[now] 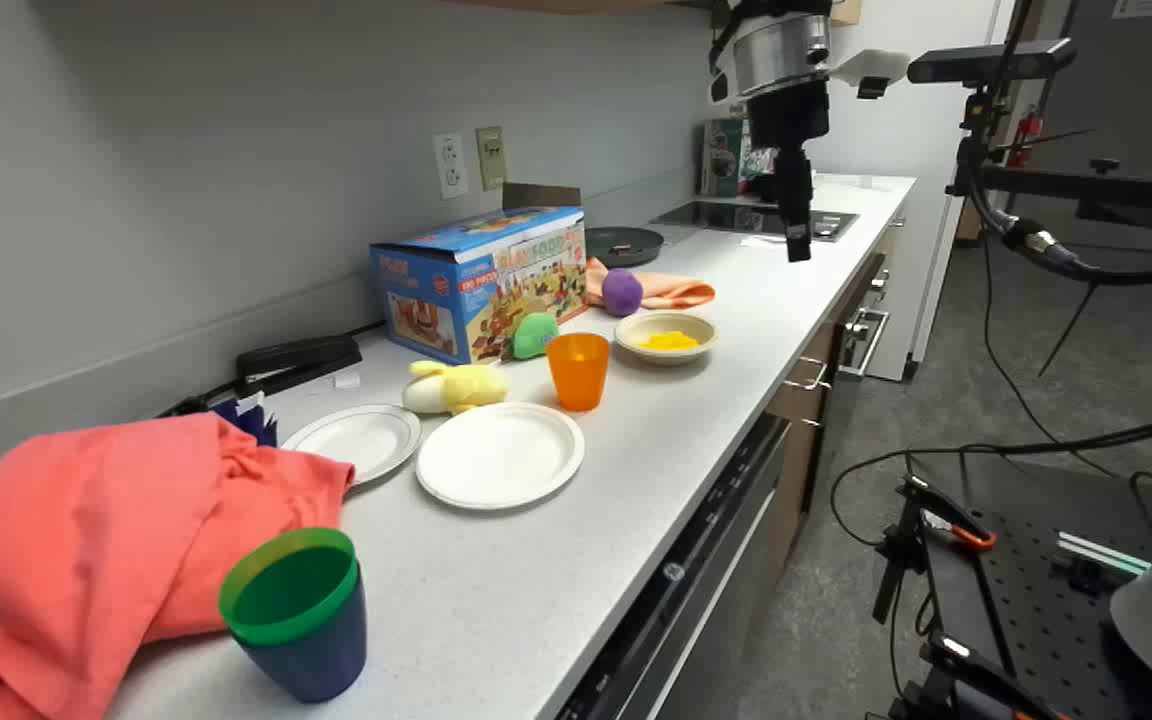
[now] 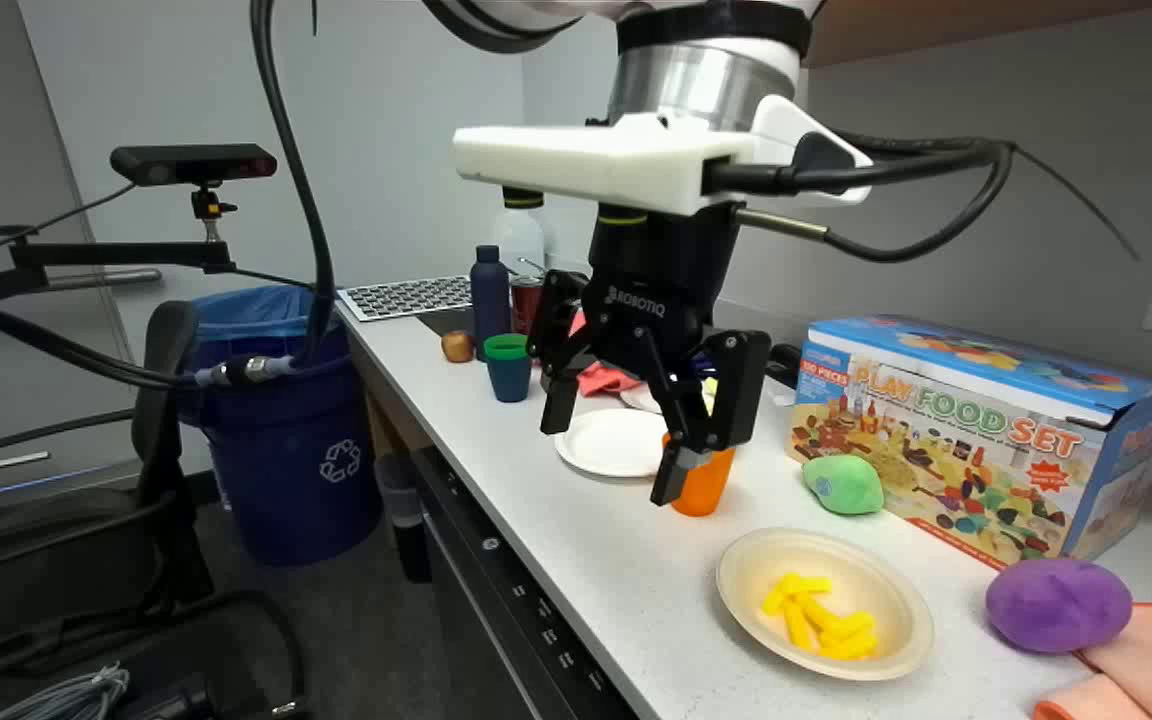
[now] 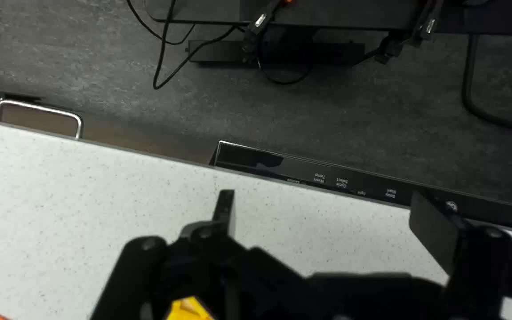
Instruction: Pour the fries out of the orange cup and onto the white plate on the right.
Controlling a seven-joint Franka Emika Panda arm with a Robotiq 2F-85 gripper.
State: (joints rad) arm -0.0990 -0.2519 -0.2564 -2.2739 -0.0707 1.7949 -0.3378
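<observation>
Orange and tapered, the plastic cup [image 1: 578,372] stands on the bench [image 1: 476,590] lower than the claw [image 2: 612,446], which gapes wide and grips nothing. Also below, yellow fries [image 2: 821,618] lie in a shallow round bowl [image 2: 806,548].

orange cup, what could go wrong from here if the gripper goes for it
The only fries I can see lie in the beige bowl, so pouring the orange cup may deliver nothing; its inner bottom is hidden. The open gripper could knock the cup into the white plate close beside it. A second white plate lies next to that one, so a mix-up is possible.
</observation>
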